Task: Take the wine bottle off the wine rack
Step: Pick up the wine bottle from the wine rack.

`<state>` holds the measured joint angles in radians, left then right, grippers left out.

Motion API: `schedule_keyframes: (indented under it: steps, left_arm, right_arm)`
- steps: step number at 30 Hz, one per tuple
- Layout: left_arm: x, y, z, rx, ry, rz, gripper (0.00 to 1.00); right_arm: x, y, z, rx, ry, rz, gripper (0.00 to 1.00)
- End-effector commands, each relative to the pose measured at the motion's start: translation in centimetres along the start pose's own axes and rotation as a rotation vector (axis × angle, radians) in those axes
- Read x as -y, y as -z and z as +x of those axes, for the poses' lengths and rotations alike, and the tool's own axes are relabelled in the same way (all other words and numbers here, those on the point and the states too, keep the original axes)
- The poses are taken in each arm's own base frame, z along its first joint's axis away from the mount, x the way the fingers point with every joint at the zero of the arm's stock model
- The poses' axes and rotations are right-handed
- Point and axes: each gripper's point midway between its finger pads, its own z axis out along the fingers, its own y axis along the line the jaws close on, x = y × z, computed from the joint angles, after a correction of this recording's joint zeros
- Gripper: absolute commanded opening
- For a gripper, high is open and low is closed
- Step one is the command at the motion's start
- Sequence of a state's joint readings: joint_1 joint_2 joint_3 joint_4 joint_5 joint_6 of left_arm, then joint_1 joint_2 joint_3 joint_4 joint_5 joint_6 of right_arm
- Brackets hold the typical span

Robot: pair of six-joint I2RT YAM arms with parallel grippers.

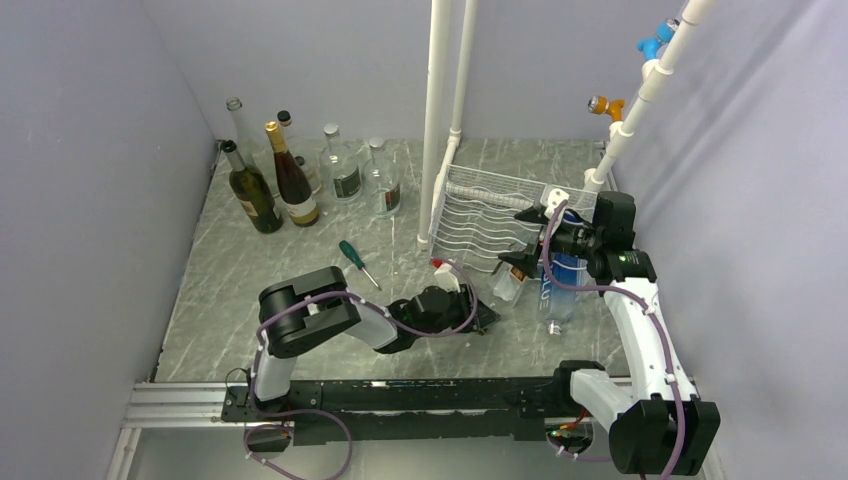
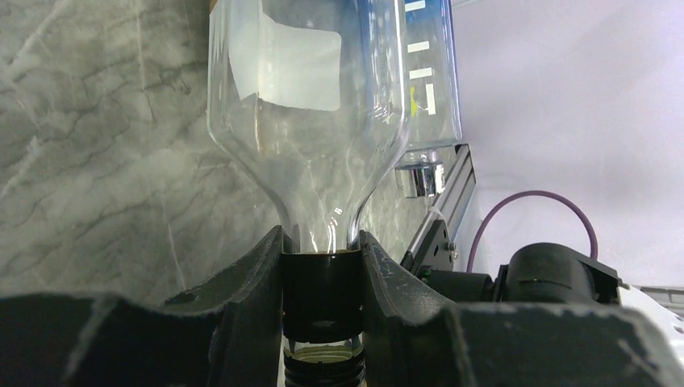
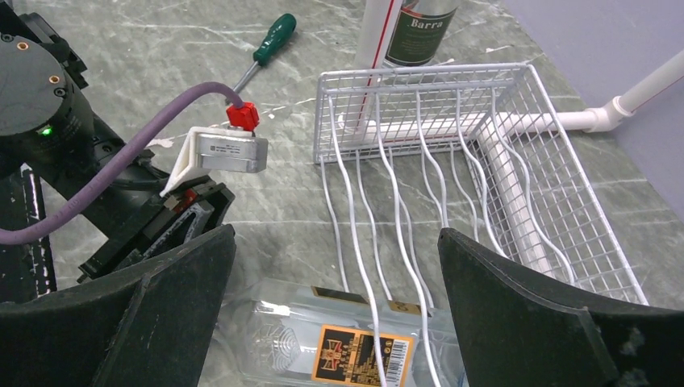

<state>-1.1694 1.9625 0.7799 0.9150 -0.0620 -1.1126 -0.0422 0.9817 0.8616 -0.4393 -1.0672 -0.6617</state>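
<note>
Top external: the left gripper (image 1: 486, 318) clamps the clear wine bottle (image 1: 507, 283), which lies at the front of the wine rack (image 1: 490, 210); the right gripper (image 1: 520, 238) gapes above it. Left wrist: the jaws pinch its black-banded neck. Right wrist: "Barra" is legible on a standing bottle (image 3: 419, 24); the wine bottle's barcoded orange label (image 3: 355, 355) lies beneath the rack wires, between spread fingers (image 3: 161, 322).

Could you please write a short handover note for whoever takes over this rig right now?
The left gripper is shut on the neck of the clear wine bottle.
The right gripper is open and holds nothing; it hangs above the front end of the wine rack.
The bottle's body lies at the rack's front end, with rack wires crossing over it in the right wrist view.
Done: bottle gripped.
Left: draw it clear of the rack and set it on the table.
</note>
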Motion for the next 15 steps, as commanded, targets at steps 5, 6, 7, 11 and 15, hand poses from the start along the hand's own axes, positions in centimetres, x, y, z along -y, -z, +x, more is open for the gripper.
schedule_keyframes:
  steps: [5,6,7,11,15]
  left_arm:
    - [6.7,2.9,-1.9,0.031,0.033,0.205,0.0]
    - [6.8,3.2,-1.9,0.03,0.031,0.204,0.0]
    - [6.8,3.4,-1.9,0.028,0.028,0.203,0.0]
    - [6.7,4.2,-1.8,0.021,0.026,0.195,0.0]
    - [6.4,4.8,-1.6,0.013,0.033,0.184,0.0]
  right_arm:
    - [-0.2,0.1,-0.7,0.035,0.026,-0.014,1.0]
    - [-0.2,0.1,-0.7,0.035,0.026,-0.014,1.0]
    - [-0.2,0.1,-0.7,0.035,0.024,-0.014,1.0]
    - [-0.2,0.0,-0.7,0.037,0.023,-0.017,1.0]
    - [-0.2,0.1,-0.6,0.037,0.022,-0.016,1.0]
